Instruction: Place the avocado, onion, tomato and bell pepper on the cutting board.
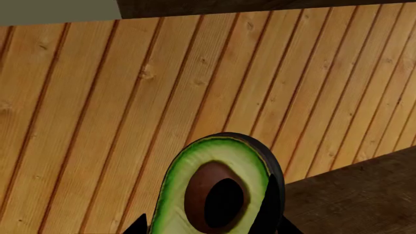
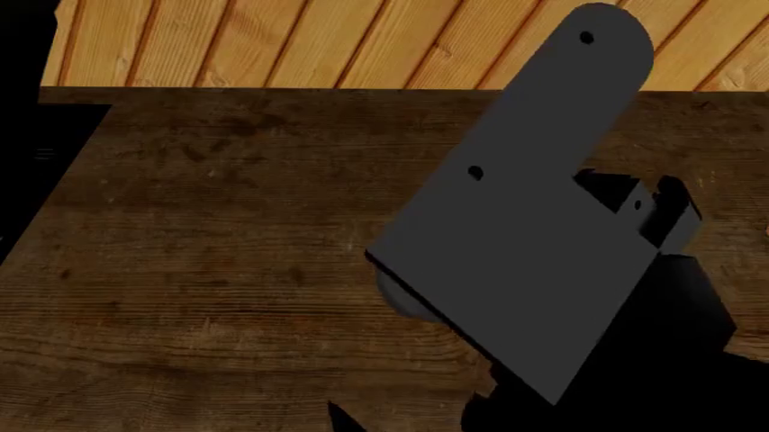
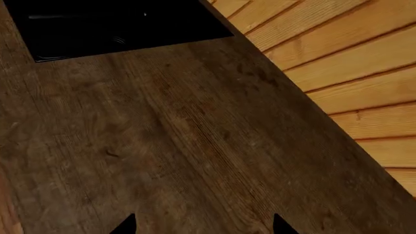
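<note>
Left hand (image 1: pixel 208 226) gripping the avocado (image 1: pixel 217 187).
Right hand (image 3: pixel 202 225) spread open, empty, above the dark worktop (image 3: pixel 162 136).

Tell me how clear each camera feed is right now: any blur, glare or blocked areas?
Left wrist view: sharp, evenly lit, the avocado fills the lower middle. Head view: no glare, but a dark grey arm blocks much of the right side of the table. Right wrist view: crisp wood grain, black unlit patch in one corner.
</note>
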Controlling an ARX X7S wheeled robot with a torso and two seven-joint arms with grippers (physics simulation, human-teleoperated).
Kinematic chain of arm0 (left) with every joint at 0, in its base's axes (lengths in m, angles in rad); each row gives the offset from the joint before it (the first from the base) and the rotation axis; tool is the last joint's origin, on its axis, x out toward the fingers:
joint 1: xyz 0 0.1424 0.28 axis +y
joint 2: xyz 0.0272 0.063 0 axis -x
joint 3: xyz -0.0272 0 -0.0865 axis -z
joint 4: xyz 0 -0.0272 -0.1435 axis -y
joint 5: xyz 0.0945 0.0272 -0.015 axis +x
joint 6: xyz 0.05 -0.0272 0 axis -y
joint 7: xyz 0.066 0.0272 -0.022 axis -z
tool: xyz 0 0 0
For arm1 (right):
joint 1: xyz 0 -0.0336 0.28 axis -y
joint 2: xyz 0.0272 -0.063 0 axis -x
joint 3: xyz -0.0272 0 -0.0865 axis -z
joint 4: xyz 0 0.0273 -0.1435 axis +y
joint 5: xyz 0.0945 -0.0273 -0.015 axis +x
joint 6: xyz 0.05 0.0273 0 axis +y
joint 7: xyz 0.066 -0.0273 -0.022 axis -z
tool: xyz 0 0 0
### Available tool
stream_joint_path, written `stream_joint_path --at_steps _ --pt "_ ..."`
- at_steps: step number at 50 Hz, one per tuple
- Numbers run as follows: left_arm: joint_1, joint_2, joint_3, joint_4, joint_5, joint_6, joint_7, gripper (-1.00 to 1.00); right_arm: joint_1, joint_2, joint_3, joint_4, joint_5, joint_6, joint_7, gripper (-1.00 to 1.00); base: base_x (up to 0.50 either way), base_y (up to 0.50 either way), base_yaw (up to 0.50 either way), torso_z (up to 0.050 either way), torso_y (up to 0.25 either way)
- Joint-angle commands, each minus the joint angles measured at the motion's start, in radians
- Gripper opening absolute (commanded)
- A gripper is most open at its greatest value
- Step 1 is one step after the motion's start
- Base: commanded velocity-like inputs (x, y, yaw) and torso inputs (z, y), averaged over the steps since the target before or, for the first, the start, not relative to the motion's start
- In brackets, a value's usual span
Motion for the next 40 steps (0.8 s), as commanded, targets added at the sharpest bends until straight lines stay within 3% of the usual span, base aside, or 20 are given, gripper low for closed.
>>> stream_joint_path --at_steps 1,9,18,40 --pt "-0.005 -0.003 0.002 -0.008 -0.007 0.016 -0.013 -1.0 0.09 0.01 -0.085 -0.02 0.134 -0.034 0.01 1.0 0.0 0.0 0.0 0.0 0.0" --pt "-0.017 0.003 0.012 -0.014 0.0 0.021 -0.009 -1.0 0.174 0.011 -0.163 -0.029 0.268 -0.064 0.011 1.0 0.0 0.0 0.0 0.0 0.001" --pt "-0.016 0.006 0.019 -0.022 0.009 0.03 -0.003 -1.0 0.216 0.017 -0.189 -0.05 0.332 -0.08 0.005 1.0 0.0 0.0 0.0 0.0 0.0" --pt "-0.018 0.012 0.032 -0.024 0.009 0.039 0.003 -1.0 0.394 0.045 -0.408 -0.101 0.471 -0.043 0.108 1.0 0.0 0.0 0.0 0.0 0.0"
